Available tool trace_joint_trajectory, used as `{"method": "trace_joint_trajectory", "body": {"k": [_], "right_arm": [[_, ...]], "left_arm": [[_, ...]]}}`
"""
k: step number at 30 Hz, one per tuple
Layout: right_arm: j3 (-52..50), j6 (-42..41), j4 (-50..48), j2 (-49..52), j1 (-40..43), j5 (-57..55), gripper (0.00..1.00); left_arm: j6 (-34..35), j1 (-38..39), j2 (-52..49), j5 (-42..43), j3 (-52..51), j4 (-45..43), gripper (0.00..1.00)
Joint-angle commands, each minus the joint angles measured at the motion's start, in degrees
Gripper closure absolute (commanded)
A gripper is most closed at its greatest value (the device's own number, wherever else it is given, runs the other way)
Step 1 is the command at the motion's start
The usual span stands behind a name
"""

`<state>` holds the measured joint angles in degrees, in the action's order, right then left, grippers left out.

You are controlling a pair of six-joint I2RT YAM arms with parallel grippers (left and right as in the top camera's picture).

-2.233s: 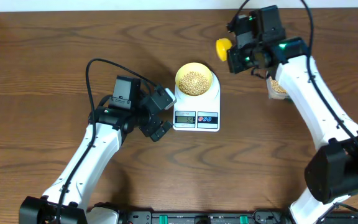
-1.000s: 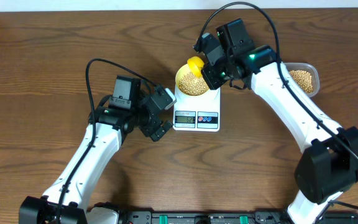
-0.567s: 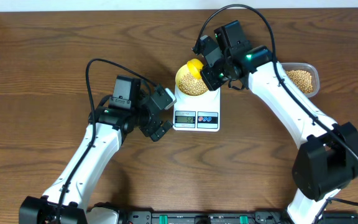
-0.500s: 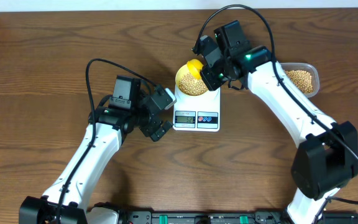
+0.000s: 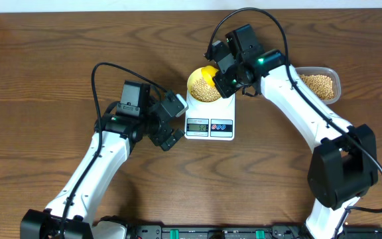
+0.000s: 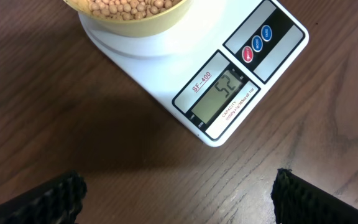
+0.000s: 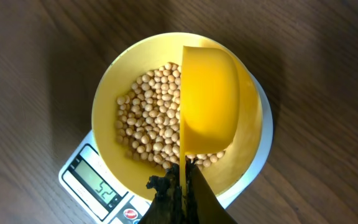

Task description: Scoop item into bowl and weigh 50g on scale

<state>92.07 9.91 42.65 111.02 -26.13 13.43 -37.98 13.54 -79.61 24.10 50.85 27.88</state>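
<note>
The pale yellow bowl [image 5: 207, 88] stands on the white scale [image 5: 209, 123] with the beans [image 7: 146, 124] heaped in it. My right gripper [image 7: 184, 180] is shut on the thin handle of a yellow scoop [image 7: 210, 99]. The scoop is turned on its side over the right half of the bowl [image 7: 104, 106]. The scale's display [image 6: 219, 96] reads 52. My left gripper [image 6: 179, 190] is open just left of the scale [image 6: 166, 68] and holds nothing, its fingers [image 6: 48, 193] far apart over bare wood.
A clear container [image 5: 321, 84] with more beans sits at the back right, behind the right arm. The left arm's black cable loops over the table at the left of the scale.
The right arm has brought the scoop from the back right to over the bowl, then barely shifted. The left arm has not moved.
</note>
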Motion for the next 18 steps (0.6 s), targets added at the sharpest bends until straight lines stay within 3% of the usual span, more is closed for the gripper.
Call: {"method": "trace_joint_trajectory", "body": {"k": [1,18], "right_arm": [[-0.33,-0.26,0.02,1.55,-1.05,-1.38,0.99],[-0.33,-1.77,-0.13,2.56,-1.68,-2.62,0.99]], "left_arm": [[-0.79,-0.28,0.74,0.74,0.04,-0.02,0.02],[-0.79,-0.28,0.74,0.74,0.04,-0.02,0.02]]}}
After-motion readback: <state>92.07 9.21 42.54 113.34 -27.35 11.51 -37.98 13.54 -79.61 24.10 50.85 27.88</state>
